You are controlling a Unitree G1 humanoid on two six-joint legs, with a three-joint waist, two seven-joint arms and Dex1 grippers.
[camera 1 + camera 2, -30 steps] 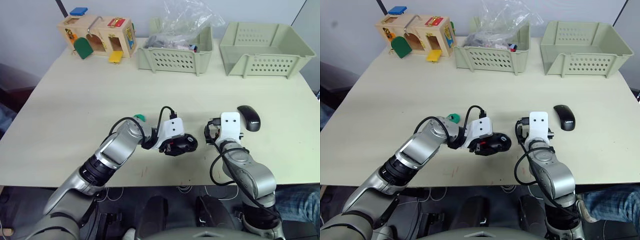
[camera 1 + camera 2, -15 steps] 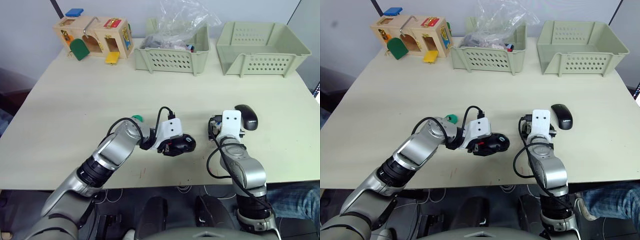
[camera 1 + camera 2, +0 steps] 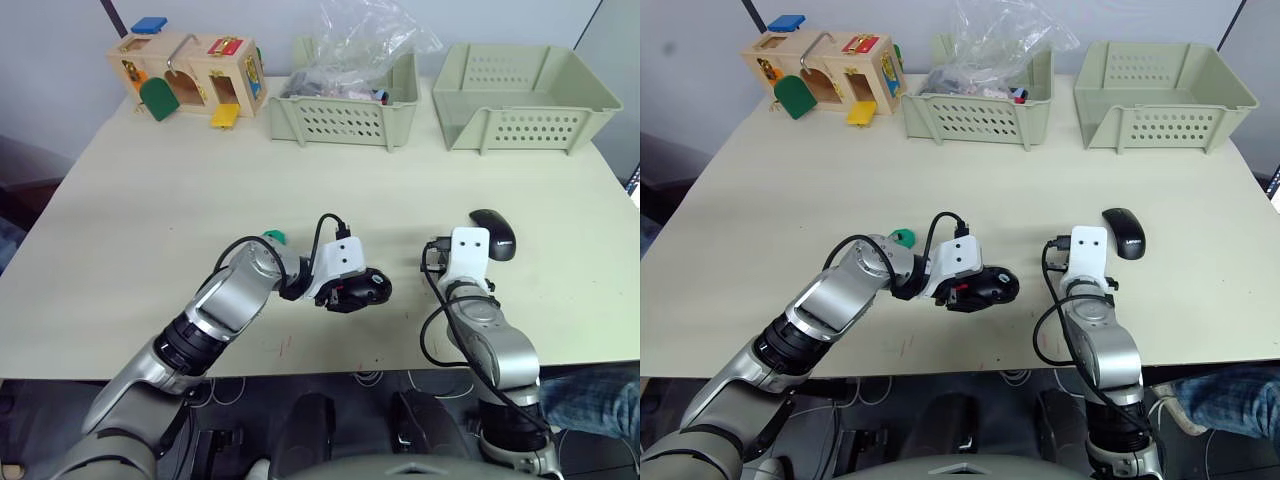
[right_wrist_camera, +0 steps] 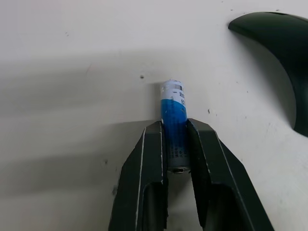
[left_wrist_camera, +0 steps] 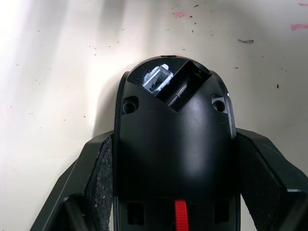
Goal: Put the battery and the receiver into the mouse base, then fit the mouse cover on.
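Note:
The mouse base is a black body with a red part showing, and it rests on the table near the middle. My left gripper is shut on it, one finger against each side. A blue and white battery lies on the table with my right gripper shut on its near end. The mouse cover, a glossy black shell, lies just beyond and to the right of my right wrist and shows again in the right wrist view. I cannot make out the receiver.
A wooden toy box stands at the back left. Beside it is a green basket holding a plastic bag, then an empty green basket at the back right. A small green item lies by my left forearm.
My right gripper has closed on the battery and shifted slightly to the right. The left gripper still holds the mouse base in the same place.

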